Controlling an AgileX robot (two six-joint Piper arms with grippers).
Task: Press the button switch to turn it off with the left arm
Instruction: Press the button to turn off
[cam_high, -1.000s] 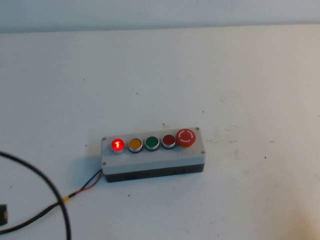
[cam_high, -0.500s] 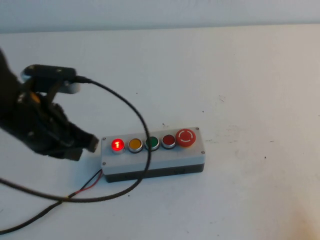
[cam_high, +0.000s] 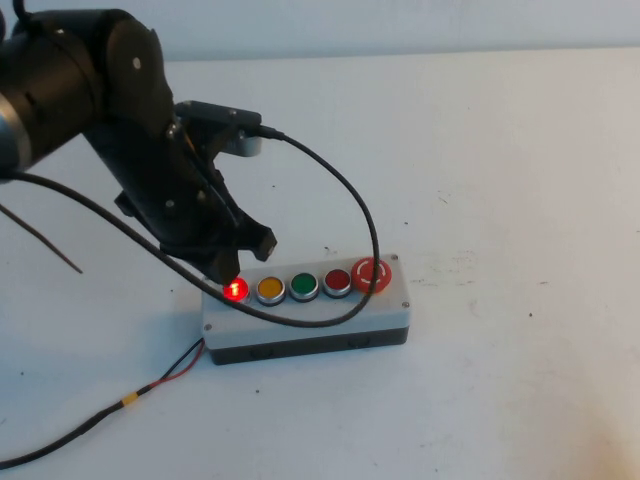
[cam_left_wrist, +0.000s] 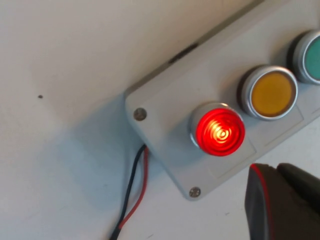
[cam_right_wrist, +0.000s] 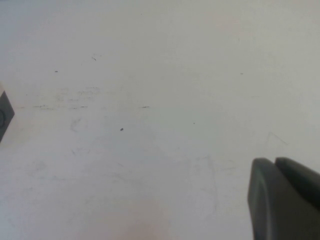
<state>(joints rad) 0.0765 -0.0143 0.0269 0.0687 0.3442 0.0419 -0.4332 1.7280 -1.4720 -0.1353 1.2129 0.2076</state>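
The button switch (cam_high: 235, 290) glows bright red at the left end of the grey box (cam_high: 310, 318). My left arm reaches in from the left. Its black left gripper (cam_high: 243, 252) is shut and empty, with its tip just behind and above the lit button; contact cannot be told. In the left wrist view the glowing button (cam_left_wrist: 220, 131) sits on the box lid (cam_left_wrist: 165, 115), close beside the closed left gripper (cam_left_wrist: 276, 169). My right gripper (cam_right_wrist: 275, 162) is shut and empty over bare table, out of the high view.
Yellow (cam_high: 271, 289), green (cam_high: 304, 286) and dark red (cam_high: 337, 281) buttons and a large red mushroom button (cam_high: 371, 274) follow along the row. The arm's black cable (cam_high: 345, 205) loops over the box. Red and black wires (cam_high: 170, 372) leave the box's left end.
My left arm has swung in from the left edge toward the box, bringing its gripper from beside the box's left end to just over the lit button. The button stays lit.
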